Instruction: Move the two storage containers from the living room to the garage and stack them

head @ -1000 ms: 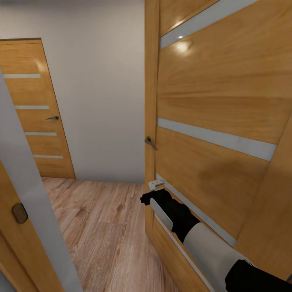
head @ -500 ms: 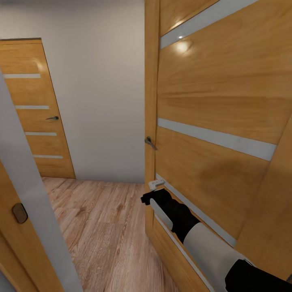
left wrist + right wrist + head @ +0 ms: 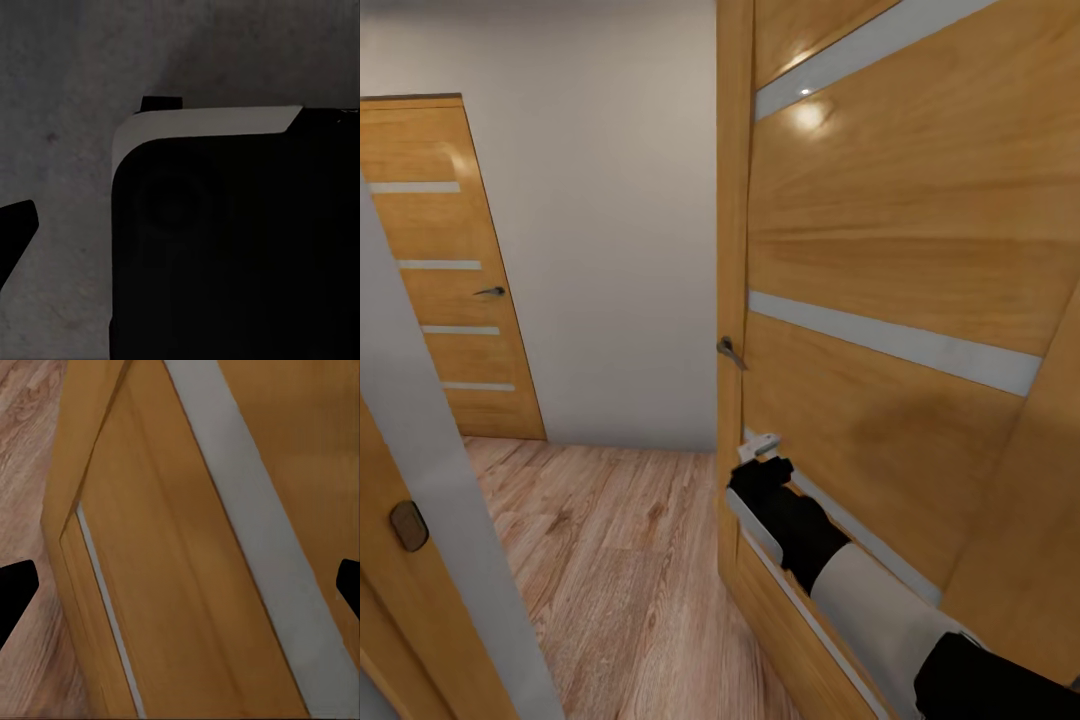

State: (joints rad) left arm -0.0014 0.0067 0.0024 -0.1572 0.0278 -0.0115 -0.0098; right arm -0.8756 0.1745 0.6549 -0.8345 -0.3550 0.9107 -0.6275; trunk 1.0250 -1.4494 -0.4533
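Right arm (image 3: 880, 610) reaches out from the near corner, white sleeve over black joints, and the right gripper (image 3: 760, 447) sits low against the open door (image 3: 880, 250). In the right wrist view both black fingertips (image 3: 15, 589) stand wide apart at the edges, nothing between them: spread and empty. The left gripper's fingertip (image 3: 15, 236) pokes out over rough dark grey ground beside a black, white-edged robot part (image 3: 225, 247); with one tip showing, I cannot tell whether it is released or clenched.

No containers in sight, so this reads as a passage step, easing the door aside to get through. To do it well, I judge, push flat against the panel near its free edge, keep the wrist below the handle (image 3: 730, 351) and roll the base slowly so the arm does not jam in the frame.

The door is glossy honey-coloured wood with pale inset strips (image 3: 890, 340) and lamp glints up top. Beyond lies light plank flooring (image 3: 620, 560), matte and grainy. Farthest off, a plain pale wall (image 3: 610, 250) and a second matching door (image 3: 445, 270), closed.
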